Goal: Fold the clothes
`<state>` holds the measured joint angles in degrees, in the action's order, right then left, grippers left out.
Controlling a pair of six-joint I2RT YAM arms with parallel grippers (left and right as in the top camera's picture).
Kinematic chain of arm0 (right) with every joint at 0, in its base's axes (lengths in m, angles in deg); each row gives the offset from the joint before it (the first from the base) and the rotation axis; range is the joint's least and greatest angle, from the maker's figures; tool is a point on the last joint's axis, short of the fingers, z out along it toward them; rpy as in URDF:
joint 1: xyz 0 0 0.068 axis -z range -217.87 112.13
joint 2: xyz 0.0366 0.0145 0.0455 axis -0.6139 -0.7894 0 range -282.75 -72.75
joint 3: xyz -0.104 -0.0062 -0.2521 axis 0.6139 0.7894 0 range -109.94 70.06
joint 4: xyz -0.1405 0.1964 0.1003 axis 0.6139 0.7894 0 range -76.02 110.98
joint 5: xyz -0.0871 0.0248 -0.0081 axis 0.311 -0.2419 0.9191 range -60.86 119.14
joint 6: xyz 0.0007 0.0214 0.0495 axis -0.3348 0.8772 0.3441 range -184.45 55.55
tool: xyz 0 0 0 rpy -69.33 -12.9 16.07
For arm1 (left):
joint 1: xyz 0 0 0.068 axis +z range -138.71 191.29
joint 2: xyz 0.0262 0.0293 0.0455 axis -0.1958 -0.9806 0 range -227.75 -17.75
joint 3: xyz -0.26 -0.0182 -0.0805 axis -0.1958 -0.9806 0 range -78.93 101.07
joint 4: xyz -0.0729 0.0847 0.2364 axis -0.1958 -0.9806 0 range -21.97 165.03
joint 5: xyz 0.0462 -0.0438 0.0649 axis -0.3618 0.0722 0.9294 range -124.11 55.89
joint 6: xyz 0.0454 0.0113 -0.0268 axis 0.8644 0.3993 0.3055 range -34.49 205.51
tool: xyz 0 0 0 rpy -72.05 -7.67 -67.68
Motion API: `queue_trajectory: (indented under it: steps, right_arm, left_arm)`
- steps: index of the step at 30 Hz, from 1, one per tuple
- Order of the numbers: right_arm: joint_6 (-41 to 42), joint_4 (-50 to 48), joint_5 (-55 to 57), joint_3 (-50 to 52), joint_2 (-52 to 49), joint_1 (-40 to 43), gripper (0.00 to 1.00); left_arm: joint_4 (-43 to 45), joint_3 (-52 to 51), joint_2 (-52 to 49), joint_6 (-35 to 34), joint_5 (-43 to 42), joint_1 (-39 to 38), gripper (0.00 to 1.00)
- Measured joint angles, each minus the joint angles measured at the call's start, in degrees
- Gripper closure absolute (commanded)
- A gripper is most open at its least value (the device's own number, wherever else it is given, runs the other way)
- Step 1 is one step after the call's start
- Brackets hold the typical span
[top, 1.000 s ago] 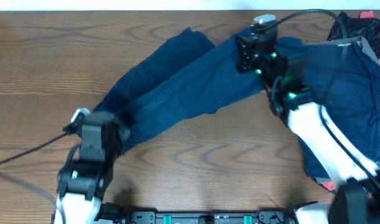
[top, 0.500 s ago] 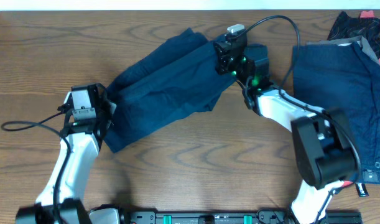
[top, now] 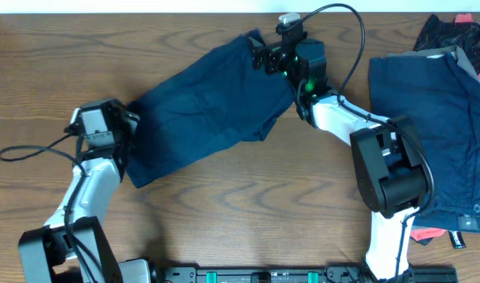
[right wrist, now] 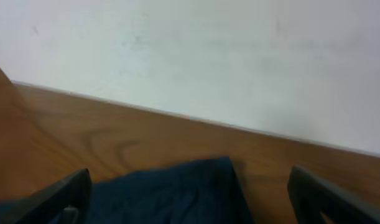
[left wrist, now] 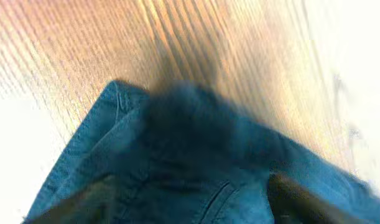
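The navy garment (top: 204, 106) lies slantwise across the middle of the table (top: 247, 204). Its near-left end is at the left claw (top: 123, 130) and its far-right corner at the right claw (top: 261, 56). More dark-blue clothes (top: 428, 110) are heaped at the right edge, apart from it.

Both claws stand wide open with cloth lying below the fingers, and neither has hold of anything.

The step looks like taking a fresh hold for a fold. To do it well, each claw should close on the edge through every layer. Both should then lift only just clear of the wood and carry their ends over together, so the cloth neither bunches nor skews. The near edge already looks rumpled.

The overhead view gives the whole outline and the heap, but hides the fingers. The left wrist view, though blurred, shows a stitched hem (left wrist: 90, 143) and what may be a pocket seam. The right wrist view shows the corner lying short of the table's far edge, with a pale wall (right wrist: 208, 56) beyond.
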<state>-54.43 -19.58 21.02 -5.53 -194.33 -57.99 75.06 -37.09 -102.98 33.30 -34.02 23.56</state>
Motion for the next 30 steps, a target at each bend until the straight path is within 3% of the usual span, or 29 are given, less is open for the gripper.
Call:
queue_trajectory:
  steps: [3, 5, 6, 8, 9, 11, 13, 20, 24, 30]
  right_arm:
    - [0.11, 9.88, -1.11, -0.26, 2.03, 1.25, 0.01]
    - [0.24, 16.31, -2.21, -0.44, 3.65, 2.73, 0.03]
    - [0.15, 18.93, -2.82, -0.42, 4.26, 3.37, 0.09]
    - [0.02, 23.02, -4.55, -0.44, 5.33, 4.66, 0.26]
    - [0.68, 25.59, -5.42, -0.52, 5.64, 5.46, 0.46]
    - [0.24, 27.76, -6.45, -0.52, 5.68, 5.77, 0.71]
    - [0.22, 29.24, -7.5, -0.52, 5.42, 5.64, 0.82]
    - [0.2, 29.99, -9.42, -0.52, 1.7, 5.46, 0.82]
    - [0.33, 30.82, -9.73, -0.52, -2.19, 5.42, 0.72]
    - [0.0, 33.14, -9.29, -1.4, -4.46, 5.44, 0.79]
  left_arm:
    - [-0.02, 0.94, 0.98, 1.05, -4.24, 2.8, 0.0]
    - [-0.24, 1.73, 1.97, 1.46, -7.52, 4.0, 0.02]
    - [-1.42, 2.27, 2.49, 1.75, -9.25, 4.11, 0.02]
    - [-4.74, 2.97, 3.15, 2.75, -11.89, 3.65, 0.02]
    - [-6.88, 3.1, 3.28, 3.37, -12.92, 3.08, 0.02]
    - [-10.49, 3.1, 3.17, 4.96, -14.43, 1.57, 0.02]
    - [-12.37, 3.04, 2.84, 6.86, -15.39, -0.13, 0.02]
    - [-13.73, 2.97, -0.07, 11.89, -15.56, -5.07, 0.02]
    - [-15.08, 2.95, -3.32, 12.76, -14.86, -5.75, 0.02]
    - [-16.65, 2.89, -5.9, 13.55, -14.71, -5.75, 0.02]
